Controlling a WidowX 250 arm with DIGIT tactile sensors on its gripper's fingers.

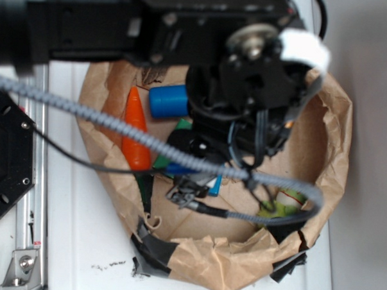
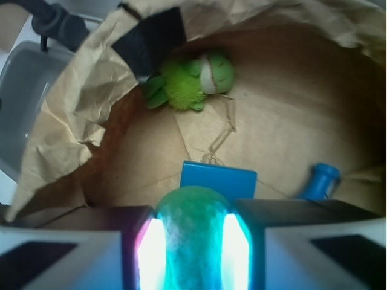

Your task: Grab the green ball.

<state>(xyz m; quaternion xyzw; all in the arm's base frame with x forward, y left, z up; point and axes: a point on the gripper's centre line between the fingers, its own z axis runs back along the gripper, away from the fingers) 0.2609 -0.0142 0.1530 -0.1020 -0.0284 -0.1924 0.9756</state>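
Note:
In the wrist view the green ball point(image 2: 192, 217), a matte sea-green sphere, sits between my gripper's point(image 2: 192, 244) two glowing pads point(image 2: 151, 254). The pads press against its left and right sides, so the gripper is shut on it. Just beyond the ball a blue rectangular block point(image 2: 217, 180) lies on the brown paper floor. In the exterior view the arm and its cables cover the gripper point(image 1: 190, 186), and the ball is hidden there.
Crumpled brown paper walls point(image 1: 240, 262) ring the whole area. Inside lie a lime-green toy point(image 2: 190, 81), a small blue peg point(image 2: 320, 180), a blue cylinder point(image 1: 168, 100), an orange carrot point(image 1: 136, 129) and a flat dark-green piece point(image 1: 183, 125). Black tape point(image 2: 151, 39) patches the rim.

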